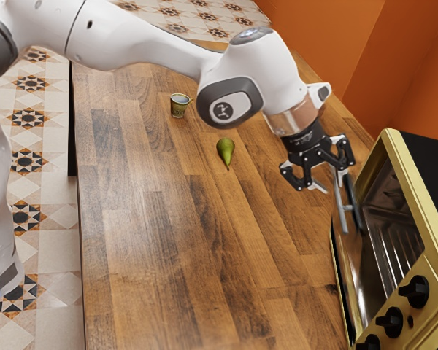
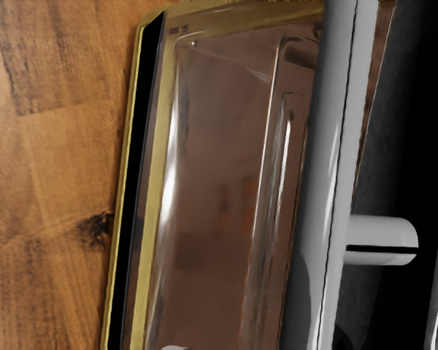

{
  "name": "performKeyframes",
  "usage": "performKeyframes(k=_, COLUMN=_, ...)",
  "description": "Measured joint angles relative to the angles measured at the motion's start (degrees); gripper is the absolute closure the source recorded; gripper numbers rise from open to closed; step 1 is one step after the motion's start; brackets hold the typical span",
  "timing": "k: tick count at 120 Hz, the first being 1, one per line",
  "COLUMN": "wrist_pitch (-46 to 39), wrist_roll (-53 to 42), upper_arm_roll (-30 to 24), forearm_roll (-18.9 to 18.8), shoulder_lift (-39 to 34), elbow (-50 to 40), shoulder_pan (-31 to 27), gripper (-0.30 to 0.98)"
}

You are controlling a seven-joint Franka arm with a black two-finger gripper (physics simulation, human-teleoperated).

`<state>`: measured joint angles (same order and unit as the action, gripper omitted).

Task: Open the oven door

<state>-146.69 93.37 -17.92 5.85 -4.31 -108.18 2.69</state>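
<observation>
- Claw (image 1: 331, 186): released, its two fingers parted, just in front of the oven (image 1: 417, 189); the grey handle (image 1: 341, 207) lies close by the finger nearer the oven. Whether that finger touches it I cannot tell.
- The handle is a slim, smooth bar on a short post, standing off from the oven's front; the wrist view has it close under the hand.
- Oven door (image 1: 383, 211): on the oven's front, facing the tabletop (image 1: 168, 219), a glassy panel by the gold trim. Shut or slightly ajar, I can't say.
- Handling, as I judge it: stiff and fairly heavy, turning on a hinge, so it should resist at first and then swing. The bar looks slippery, the glass breakable.
- Best hold: on the bar, clear of the post, one finger each side, drawn away from the oven along the door's arc. Hooking with one finger might slide off.
- Knobs (image 1: 414, 292): on the oven's front, beside the door; keep off them.
- Green pear (image 1: 225, 150) and small cup (image 1: 179, 107): out in front of the oven, the cup farther from it.
</observation>
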Motion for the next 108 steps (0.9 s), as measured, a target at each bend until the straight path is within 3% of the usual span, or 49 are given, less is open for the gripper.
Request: performKeyframes(k=108, wrist_pitch=0.19, wrist_roll=-0.3, upper_arm_roll=0.03, forearm_roll=2.58, shoulder_lift=-6.54, elbow=-8.97, shoulder_pan=-1.09, gripper=0.61)
